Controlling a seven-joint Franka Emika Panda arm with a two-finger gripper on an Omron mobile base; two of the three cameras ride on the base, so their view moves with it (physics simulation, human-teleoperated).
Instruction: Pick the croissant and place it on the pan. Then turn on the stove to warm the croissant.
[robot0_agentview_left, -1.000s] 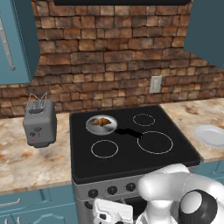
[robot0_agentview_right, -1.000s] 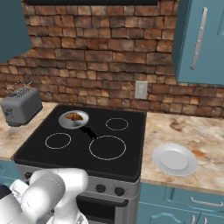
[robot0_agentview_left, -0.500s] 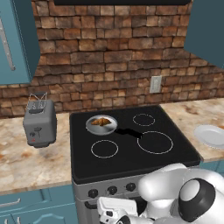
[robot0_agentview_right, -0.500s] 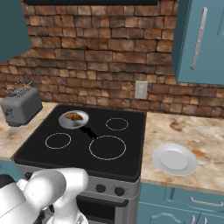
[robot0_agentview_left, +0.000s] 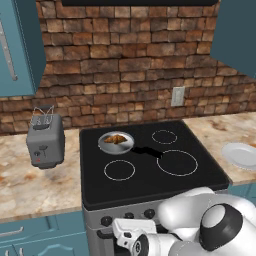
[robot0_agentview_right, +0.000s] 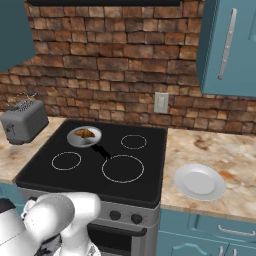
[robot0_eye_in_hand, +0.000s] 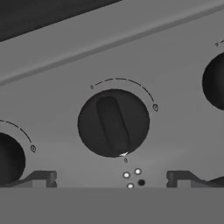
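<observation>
Black, the stove (robot0_agentview_left: 150, 165) knob (robot0_eye_in_hand: 113, 123) sits dead ahead between the wide-open, empty jaws, its grip bar near upright in the hand view; the croissant (robot0_agentview_left: 116, 139) already lies in the pan (robot0_agentview_left: 105, 146).

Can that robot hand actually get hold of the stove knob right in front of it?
Probably yes. The gripper faces the knob head-on, its fingers spread wider than the knob, with nothing between them.
</observation>
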